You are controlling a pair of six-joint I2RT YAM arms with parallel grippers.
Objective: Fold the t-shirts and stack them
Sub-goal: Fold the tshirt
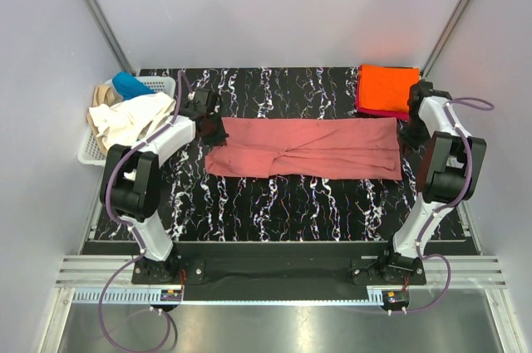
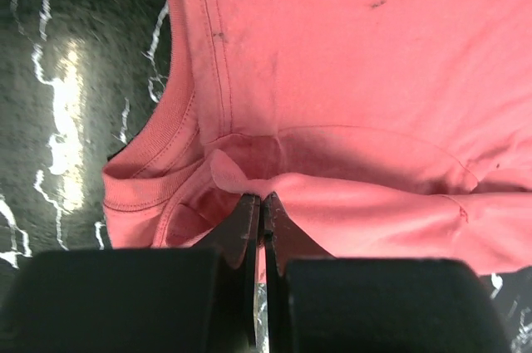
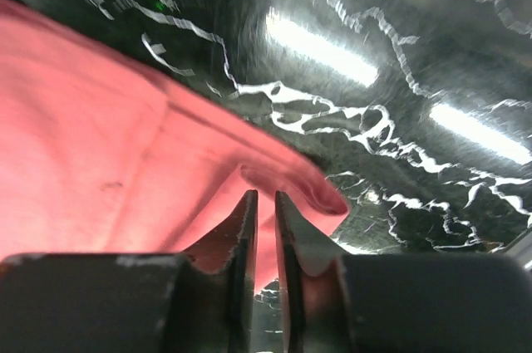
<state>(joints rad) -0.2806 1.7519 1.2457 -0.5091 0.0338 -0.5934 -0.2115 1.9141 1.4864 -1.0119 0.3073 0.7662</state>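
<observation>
Across the middle of the top view, the salmon-pink t-shirt [image 1: 307, 147] is laid on the black marbled surface [image 1: 291, 203], folded into a long band. At its left end, cloth beside the collar is pinched tight by the left end effector [image 2: 262, 199]. At its right end, the right end effector [image 3: 266, 195] is seen narrowly parted — the hem bunched just at its tips. An orange tee [image 1: 386, 87] is stacked on a magenta one [image 1: 378, 112] at upper right; cream-white [image 1: 125, 120], tan [image 1: 101, 94] and blue [image 1: 129, 83] tees are heaped in the basket [image 1: 87, 154] at upper left.
</observation>
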